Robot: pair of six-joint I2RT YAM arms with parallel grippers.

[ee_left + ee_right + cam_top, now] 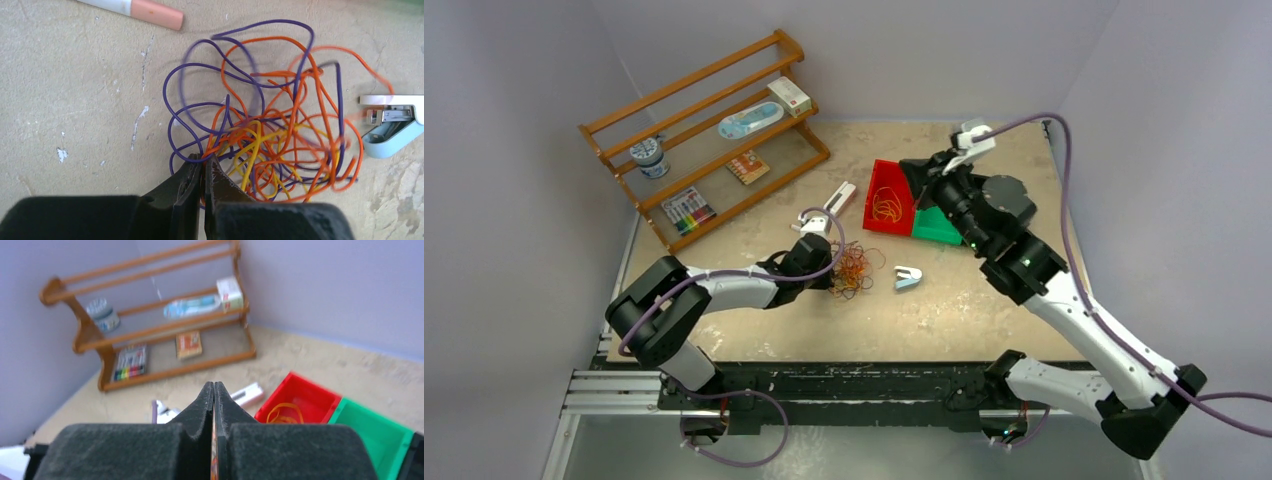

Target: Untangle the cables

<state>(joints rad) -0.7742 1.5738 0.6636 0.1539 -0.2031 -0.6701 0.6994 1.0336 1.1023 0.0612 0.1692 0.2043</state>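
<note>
Fingers [186, 182] of left gripper [202, 161] nipped nearly together on cables [280, 145], tangle's near edge. Right gripper [214, 389] pressed closed, aloft.

cables [852, 270] left of stapler [908, 277], bins [907, 190] behind

No txt was legible in any view. Print on white box [790, 96], upper right of rack [686, 87], and on orange packet [748, 166], lower shelf, was too small/blurred to read.

A stapler [908, 277] lies near a red bin [904, 180] and a green bin [936, 228].
</note>
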